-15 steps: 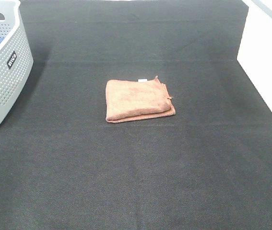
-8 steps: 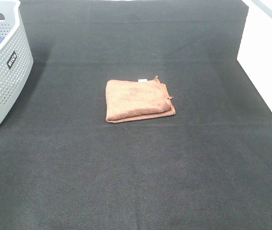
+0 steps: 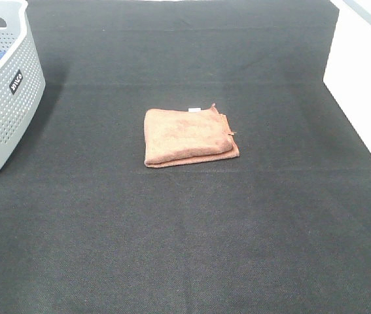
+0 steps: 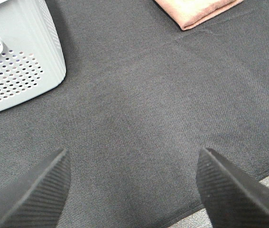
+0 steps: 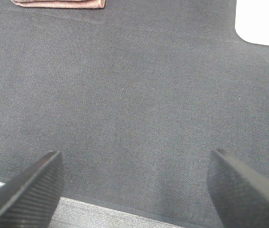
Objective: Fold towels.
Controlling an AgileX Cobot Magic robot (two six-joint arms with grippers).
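Towel (image 3: 188, 136) lies folded mid-bench (image 3: 185, 248), white tag at its far edge. Your high view reads no basket (image 3: 5, 98) label clearly. Left tool (image 4: 132, 190) and right tool (image 5: 134, 183) both spread, empty.

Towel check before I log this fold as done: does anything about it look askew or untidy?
Mostly neat. The orange towel lies folded flat on the black mat, but its layers are not flush: the bottom layer sticks out along the near and right edges, and the right corners look ragged.
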